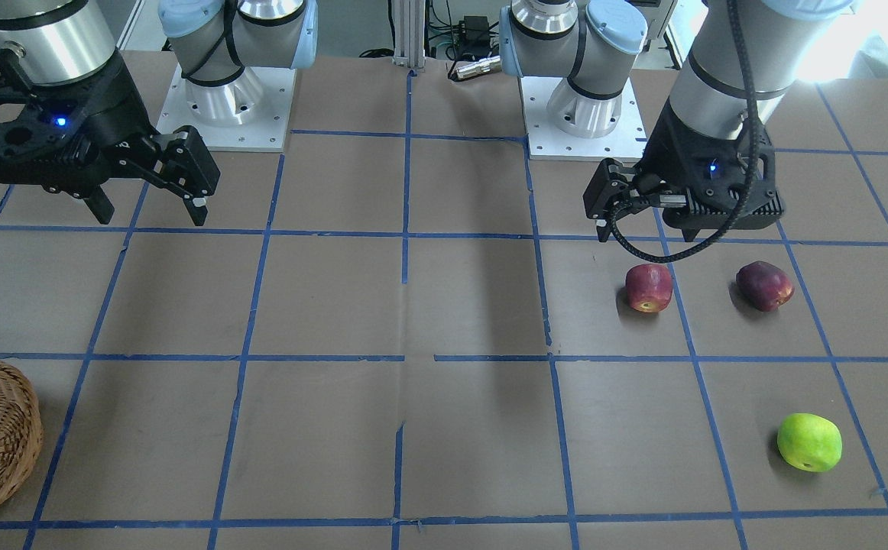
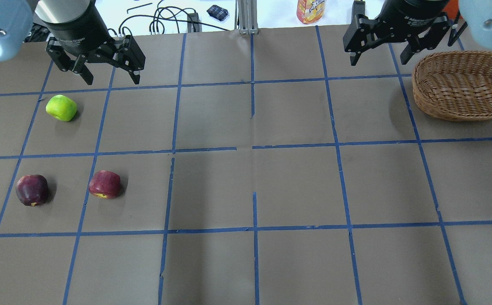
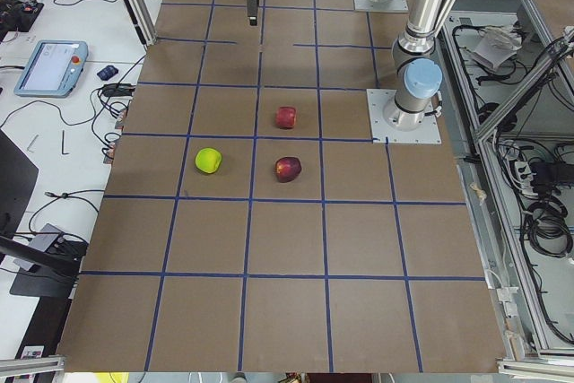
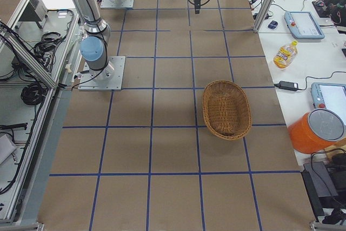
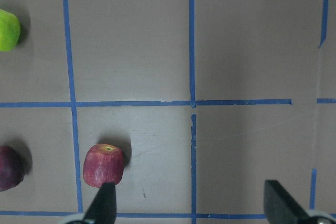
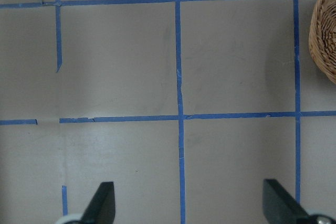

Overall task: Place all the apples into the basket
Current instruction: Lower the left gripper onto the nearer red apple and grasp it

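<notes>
All three lie loose on the worktop (image 2: 292,182): red apple (image 2: 104,184) nearest the raised left claw (image 2: 112,79), maroon apple (image 2: 31,190) and green apple (image 2: 61,107) farther out. Its jaws are apart, empty. Nothing's in the basket (image 2: 462,84) near the right claw (image 2: 377,59), likewise spread wide.

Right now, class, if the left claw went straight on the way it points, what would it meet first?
Probably the bare table between its fingers: the left claw points down. The red apple lies near one finger's path; depth is unclear.
</notes>
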You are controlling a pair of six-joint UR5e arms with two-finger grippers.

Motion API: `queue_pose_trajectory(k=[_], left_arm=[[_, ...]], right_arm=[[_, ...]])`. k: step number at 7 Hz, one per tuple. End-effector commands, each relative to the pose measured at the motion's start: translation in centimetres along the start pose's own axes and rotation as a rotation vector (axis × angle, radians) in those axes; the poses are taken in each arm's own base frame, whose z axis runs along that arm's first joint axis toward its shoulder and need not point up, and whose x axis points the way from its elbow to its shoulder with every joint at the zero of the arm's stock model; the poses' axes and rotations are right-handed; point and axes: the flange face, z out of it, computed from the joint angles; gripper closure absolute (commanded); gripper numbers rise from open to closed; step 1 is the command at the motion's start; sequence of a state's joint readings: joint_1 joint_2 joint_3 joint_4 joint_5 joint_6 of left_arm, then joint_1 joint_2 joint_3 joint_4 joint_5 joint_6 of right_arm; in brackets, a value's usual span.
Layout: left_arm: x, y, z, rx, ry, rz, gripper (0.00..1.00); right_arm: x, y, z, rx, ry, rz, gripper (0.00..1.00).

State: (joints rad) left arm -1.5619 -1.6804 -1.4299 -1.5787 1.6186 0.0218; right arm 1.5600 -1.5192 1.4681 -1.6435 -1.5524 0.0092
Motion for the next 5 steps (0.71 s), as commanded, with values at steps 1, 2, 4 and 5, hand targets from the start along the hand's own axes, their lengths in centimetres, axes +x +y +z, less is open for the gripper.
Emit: queue_pose_trajectory(k=[1, 2, 4, 5], left_arm=[[-0.5, 0.3, 0.8, -0.017, -0.071, 0.005, 0.0], [-1.0, -0.2, 1.1, -0.017, -0.122, 0.007, 0.0], [-1.8, 0.2, 3.1, -0.077, -0.124, 0.036, 0.0], [-4.2, 1.4, 5.4, -0.128, -0.107, 0.103, 0.0]], right_arm=[[0.0, 0.1, -0.1, 0.002, 0.0, 0.0, 0.0], [0.0, 0.0, -0.1, 0.0, 0.0, 0.0, 0.0], [0.0, 0.0, 0.2, -0.003, -0.001, 0.0, 0.0], [0.0, 0.0, 0.2, -0.003, 0.0, 0.0, 0.0]])
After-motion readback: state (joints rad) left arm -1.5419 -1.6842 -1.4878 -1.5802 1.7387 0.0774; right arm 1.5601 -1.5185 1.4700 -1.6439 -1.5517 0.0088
